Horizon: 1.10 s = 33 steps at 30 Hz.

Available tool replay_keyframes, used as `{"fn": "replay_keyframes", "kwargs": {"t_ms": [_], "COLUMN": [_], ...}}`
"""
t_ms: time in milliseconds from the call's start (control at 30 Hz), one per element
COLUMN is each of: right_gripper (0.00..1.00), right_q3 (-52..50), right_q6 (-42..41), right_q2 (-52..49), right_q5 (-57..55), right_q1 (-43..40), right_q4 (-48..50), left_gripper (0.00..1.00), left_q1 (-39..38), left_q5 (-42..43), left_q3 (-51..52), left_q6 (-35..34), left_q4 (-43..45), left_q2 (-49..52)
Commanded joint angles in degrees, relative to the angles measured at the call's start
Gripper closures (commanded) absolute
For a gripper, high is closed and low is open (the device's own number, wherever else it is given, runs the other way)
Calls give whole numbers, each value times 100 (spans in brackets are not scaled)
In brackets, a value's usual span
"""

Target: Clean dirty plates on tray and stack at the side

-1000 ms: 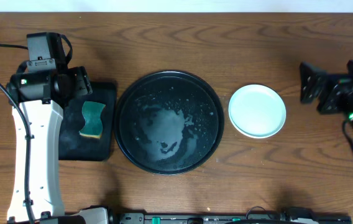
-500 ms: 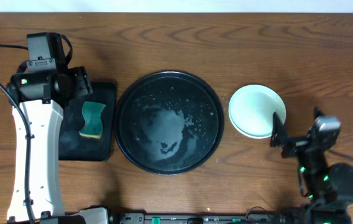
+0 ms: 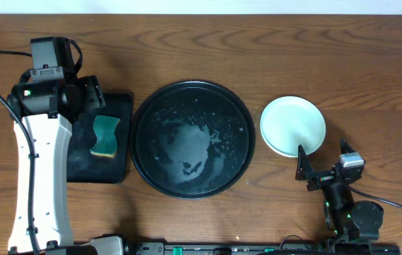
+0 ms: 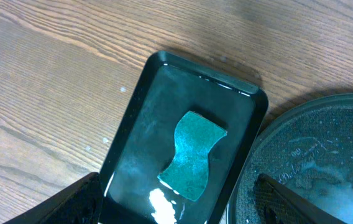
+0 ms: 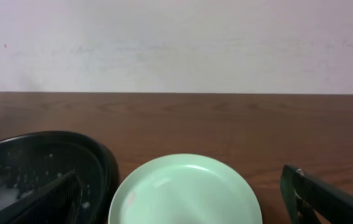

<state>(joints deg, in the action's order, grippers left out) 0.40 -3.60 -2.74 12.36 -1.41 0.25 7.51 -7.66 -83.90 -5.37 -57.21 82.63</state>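
The round black tray [image 3: 192,138] lies mid-table, wet with suds, with no plate on it. A mint plate [image 3: 293,126] sits on the wood to its right; what lies under it is hidden, and no yellow plate shows. My right gripper [image 3: 321,159] is open and empty, well above the table at the plate's near edge. In the right wrist view the plate [image 5: 186,186] lies between its fingers [image 5: 325,199], with the tray [image 5: 46,155] at the left. My left gripper [image 4: 179,208] is open and empty above the rectangular tray [image 4: 136,124] holding a green sponge [image 4: 192,155].
The rectangular black tray [image 3: 81,152] with the sponge [image 3: 105,136] lies left of the round tray, under my left arm [image 3: 42,170]. The round tray's rim [image 4: 325,137] shows at the right in the left wrist view. A pale wall [image 5: 176,43] stands beyond the table's far edge.
My right arm has swung from the table's right edge down to the front right and now faces the mint plate from its near side. The left arm has not moved.
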Motion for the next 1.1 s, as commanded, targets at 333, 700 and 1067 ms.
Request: {"fn": "replay_keyframes", "kwargs": {"t_ms": [333, 700, 1067], "right_gripper": [1, 1, 1], "right_q3": [-9, -9, -9], "right_q6": [48, 48, 48], "right_q2": [243, 243, 243], "right_q5": [-7, -7, -9], "right_q1": [188, 188, 188], "right_q4": [-343, -343, -343], "left_gripper": [22, 22, 22], "left_q1": [42, 42, 42], "left_q5": [-28, -26, -33], "left_q3": [-2, -2, -2], "left_q6": [-48, -48, -44], "left_q4": [-20, -20, -17], "left_q2": [15, 15, 15]}}
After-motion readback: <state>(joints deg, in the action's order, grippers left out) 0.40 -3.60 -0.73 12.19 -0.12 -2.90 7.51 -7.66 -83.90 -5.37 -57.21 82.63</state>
